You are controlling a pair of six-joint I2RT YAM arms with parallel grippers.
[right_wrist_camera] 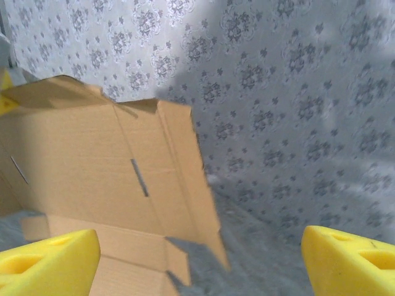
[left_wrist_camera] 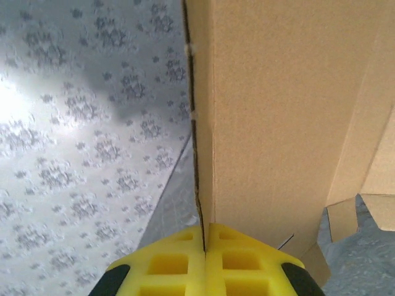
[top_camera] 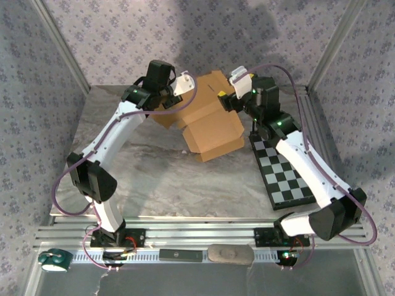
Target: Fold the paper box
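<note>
The paper box (top_camera: 207,120) is a tan cardboard sheet, partly folded, standing at the back middle of the table. My left gripper (top_camera: 181,86) is at its upper left, and in the left wrist view its yellow fingers (left_wrist_camera: 185,265) are shut on the thin edge of an upright cardboard panel (left_wrist_camera: 278,123). My right gripper (top_camera: 232,94) is at the box's upper right edge. In the right wrist view it stands open (right_wrist_camera: 200,265), its pads (right_wrist_camera: 49,259) wide apart. The cardboard with a slit (right_wrist_camera: 92,179) lies ahead and to the left, apart from the pads.
A black-and-white checkered board (top_camera: 284,172) lies on the grey table (top_camera: 160,179) to the right, under the right arm. A teal roll (top_camera: 52,260), a dark bar (top_camera: 180,254) and a grey pad (top_camera: 229,253) rest along the front rail. Patterned walls close in the back and sides.
</note>
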